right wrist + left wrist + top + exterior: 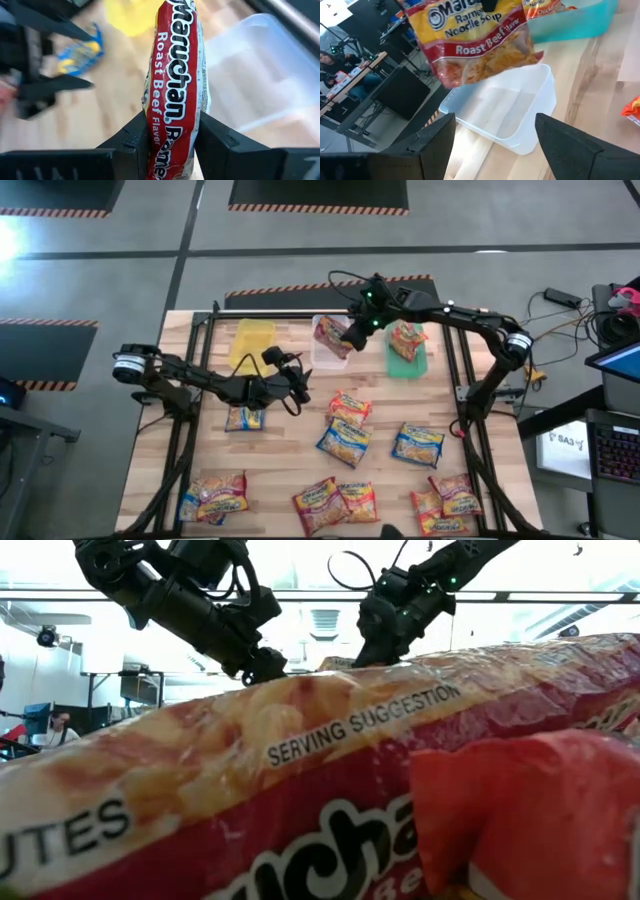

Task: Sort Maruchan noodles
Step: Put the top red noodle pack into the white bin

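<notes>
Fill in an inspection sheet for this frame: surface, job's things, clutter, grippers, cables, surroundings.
Surface: wooden table, bare wood showing between packets.
Job's things: Roast Beef packet held above the clear bin; one packet in the green bin; yellow bin looks empty; blue-and-yellow packet by the left arm; other loose packets spread over the table's middle and near edge.
Clutter: nothing seen.
Grippers: right gripper shut on the Roast Beef packet; left gripper open, holding nothing, facing the clear bin.
Cables: loose cables beyond the table's right side.
Surroundings: seated person at a desk; keyboard on the right.
</notes>
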You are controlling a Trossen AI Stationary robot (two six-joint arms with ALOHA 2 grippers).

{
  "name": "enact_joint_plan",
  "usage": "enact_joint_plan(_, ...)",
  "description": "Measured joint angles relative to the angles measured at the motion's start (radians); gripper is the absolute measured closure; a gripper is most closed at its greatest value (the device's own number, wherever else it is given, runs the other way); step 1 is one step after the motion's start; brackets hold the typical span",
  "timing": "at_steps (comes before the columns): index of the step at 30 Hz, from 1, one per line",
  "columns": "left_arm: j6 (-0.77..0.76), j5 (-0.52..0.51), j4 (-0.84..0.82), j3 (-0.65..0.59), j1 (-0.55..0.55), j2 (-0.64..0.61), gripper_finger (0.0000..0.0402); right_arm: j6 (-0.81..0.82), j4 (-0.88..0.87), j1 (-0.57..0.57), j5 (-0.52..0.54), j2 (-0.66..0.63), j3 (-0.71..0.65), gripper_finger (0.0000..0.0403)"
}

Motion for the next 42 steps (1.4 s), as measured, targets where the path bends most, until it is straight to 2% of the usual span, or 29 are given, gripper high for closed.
enact_joint_plan(7,-0.029,-0.001,-0.015,0.000,0.000,0.000,0.0144,-0.194,-0.008,-0.015,0.024,0.068,0.073,0.0289)
enact_joint_plan(16,-0.074,-0.002,-0.081,0.000,0.000,0.000,0.0144,-0.524,-0.083,-0.026,0.218,0.186,0.183,0.0289)
enact_joint_plan(27,-0.084,-0.003,-0.098,0.000,0.000,0.000,0.0144,-0.612,-0.129,-0.040,0.265,0.290,0.260,0.0288)
enact_joint_plan(33,-0.084,-0.003,-0.102,0.000,0.000,0.000,0.0144,-0.638,-0.130,-0.045,0.349,0.303,0.281,0.0288)
enact_joint_plan(42,-0.085,-0.001,-0.106,0.000,0.000,0.000,0.0144,-0.652,-0.154,-0.052,0.352,0.354,0.293,0.0288)
